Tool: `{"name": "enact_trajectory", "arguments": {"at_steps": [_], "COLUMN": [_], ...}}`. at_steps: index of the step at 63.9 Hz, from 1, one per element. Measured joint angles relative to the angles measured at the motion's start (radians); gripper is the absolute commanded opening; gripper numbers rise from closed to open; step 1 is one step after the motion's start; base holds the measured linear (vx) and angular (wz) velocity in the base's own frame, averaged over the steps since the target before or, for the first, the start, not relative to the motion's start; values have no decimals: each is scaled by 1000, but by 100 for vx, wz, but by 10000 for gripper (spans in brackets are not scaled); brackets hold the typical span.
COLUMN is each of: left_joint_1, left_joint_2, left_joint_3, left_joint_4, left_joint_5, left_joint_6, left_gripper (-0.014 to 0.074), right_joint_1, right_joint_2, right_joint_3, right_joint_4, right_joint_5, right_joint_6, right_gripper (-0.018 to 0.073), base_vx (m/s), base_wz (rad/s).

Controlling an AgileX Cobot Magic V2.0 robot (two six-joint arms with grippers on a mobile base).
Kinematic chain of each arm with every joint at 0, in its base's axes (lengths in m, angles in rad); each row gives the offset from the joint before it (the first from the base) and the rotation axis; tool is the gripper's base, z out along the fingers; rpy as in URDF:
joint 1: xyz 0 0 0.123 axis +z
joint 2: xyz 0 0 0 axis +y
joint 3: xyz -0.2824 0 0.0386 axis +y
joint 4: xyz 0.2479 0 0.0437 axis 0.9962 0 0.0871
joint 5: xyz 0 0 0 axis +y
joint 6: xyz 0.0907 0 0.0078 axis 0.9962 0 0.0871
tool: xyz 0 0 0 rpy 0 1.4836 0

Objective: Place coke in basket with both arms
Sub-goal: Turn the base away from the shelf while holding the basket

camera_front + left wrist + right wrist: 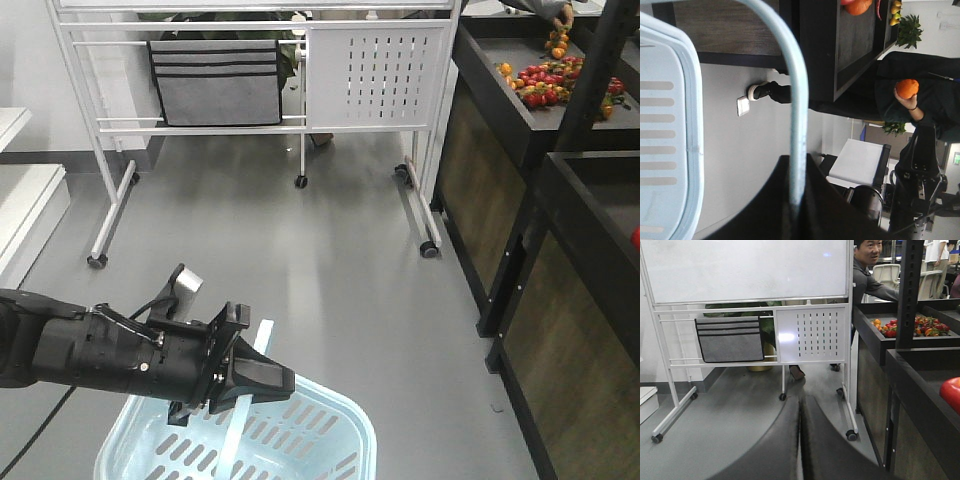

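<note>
The light blue slotted plastic basket [345, 403] is cut off by the lower edge beneath the black wedge-shaped left gripper [285, 381]. Its thin swing handle [796, 115] is lost between that gripper's blurred fingers [762, 202]. The right gripper [800, 404] is blurred and cropped below.

Left tool [286, 381] over basket [355, 440], whiteboard stand [375, 75] behind, shelves [500, 180] at right

My left arm [70, 350] comes in from the left edge and lies nearly level, with cables looped along its top. My left gripper [275, 383] points right, tipped slightly down. Its jaws are pinched onto the thin basket handle [799, 100], one finger on each side. My right gripper [800, 402] is seen from its wrist only. Its fingers [777, 445] are pressed together edge to edge with no gap, aimed level ahead.
</note>
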Motion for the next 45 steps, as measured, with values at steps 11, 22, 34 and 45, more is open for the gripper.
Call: {"name": "enact_trajectory", "arguments": {"at_steps": [11,22,34,45], "left_joint_1": [0,0,0,0], "left_joint_2": [0,0,0,0], "left_joint_3": [0,0,0,0], "left_joint_4": [0,0,0,0], "left_joint_5": [0,0,0,0], "left_joint_6": [0,0,0,0], "left_gripper": [-7,-6,-6,-6], "right_joint_1": [0,0,0,0], "right_joint_2": [0,0,0,0], "right_joint_3": [0,0,0,0], "right_joint_4": [0,0,0,0], "right_joint_5": [0,0,0,0], "right_joint_6": [0,0,0,0], "right_gripper": [-10,-10,-10,-10], "base_vx": [16,16,15,15], "base_wz": [4,3,0,-3]}}
